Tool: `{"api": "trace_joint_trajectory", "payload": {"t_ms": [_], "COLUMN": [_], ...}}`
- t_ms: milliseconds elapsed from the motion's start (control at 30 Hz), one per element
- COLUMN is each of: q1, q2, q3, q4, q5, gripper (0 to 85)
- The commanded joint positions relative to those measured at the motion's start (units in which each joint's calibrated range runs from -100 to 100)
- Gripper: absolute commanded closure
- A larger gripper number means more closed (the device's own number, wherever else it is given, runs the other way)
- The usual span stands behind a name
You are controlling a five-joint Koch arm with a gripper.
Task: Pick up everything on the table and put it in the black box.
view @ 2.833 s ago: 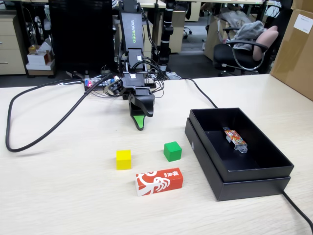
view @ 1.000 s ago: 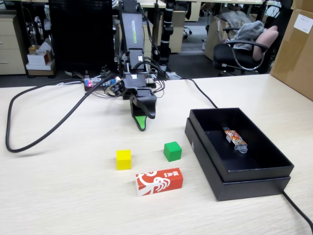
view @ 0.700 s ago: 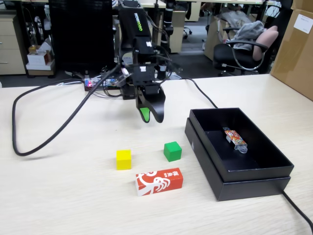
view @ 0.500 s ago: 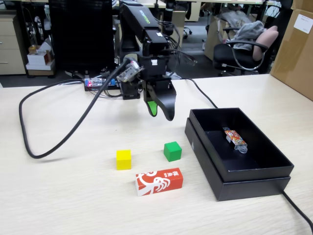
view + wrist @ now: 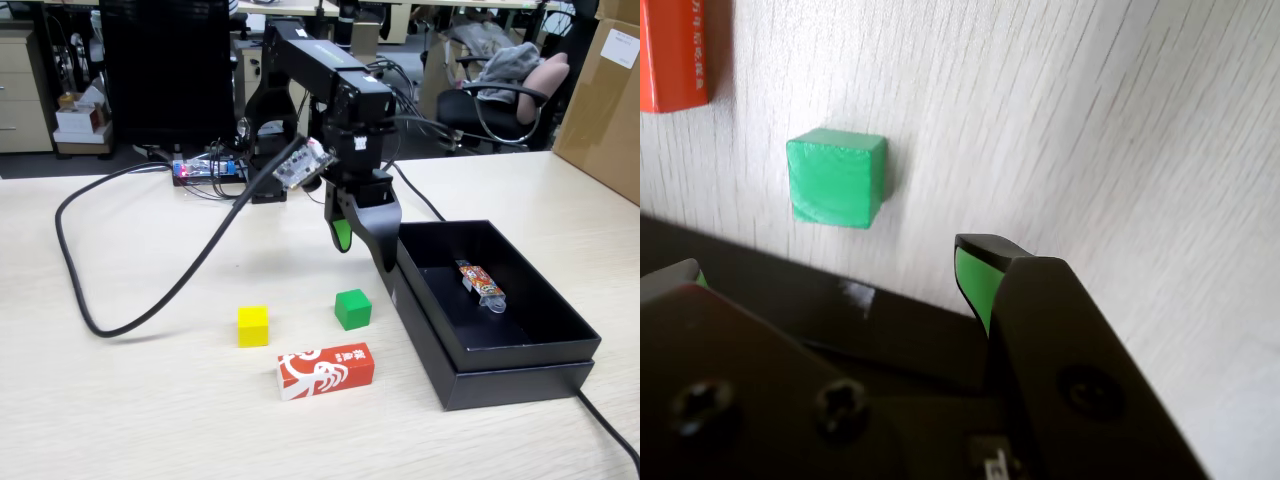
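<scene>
Fixed view showing the gripper [image 5: 362, 246] hanging above the table [image 5: 120, 400], tips pointing down, just beside the far-left corner of the black box [image 5: 520, 365]. Holding nothing; jaws standing apart, with a clear gap between the 2 green-lined tips in the wrist view. Sitting below and slightly nearer the camera: the green cube [image 5: 353, 309], untouched on the tabletop. Lying to its left, well apart: the yellow cube [image 5: 253, 326]. Resting in front of both cubes, lengthwise: the red carton [image 5: 325, 371] with white swirl print. Lying inside the box, on its floor near the far side: 1 orange-patterned packet [image 5: 481, 284]. Trailing across the left of the table: a black cable [image 5: 90, 310].

Wrist view framing the green cube [image 5: 837, 177] ahead of the open tips, the carton's end [image 5: 675, 50] peeking in at the top left corner.
</scene>
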Motion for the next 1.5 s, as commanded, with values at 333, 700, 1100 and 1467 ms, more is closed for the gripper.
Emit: {"api": "trace_joint_trajectory", "payload": {"t_ms": [333, 700, 1100, 1467], "q1": [-1.37, -1.81, -1.86, -2.59], "q2": [13.26, 18.54, 20.15, 15.67], "q3": [12.87, 15.13, 13.86, 13.41], "q4": [-0.23, -0.23, -0.15, -0.23], "q5": [0.05, 0.1, 0.59, 0.34], "gripper": [38.6, 43.4, 60.5, 79.9]}}
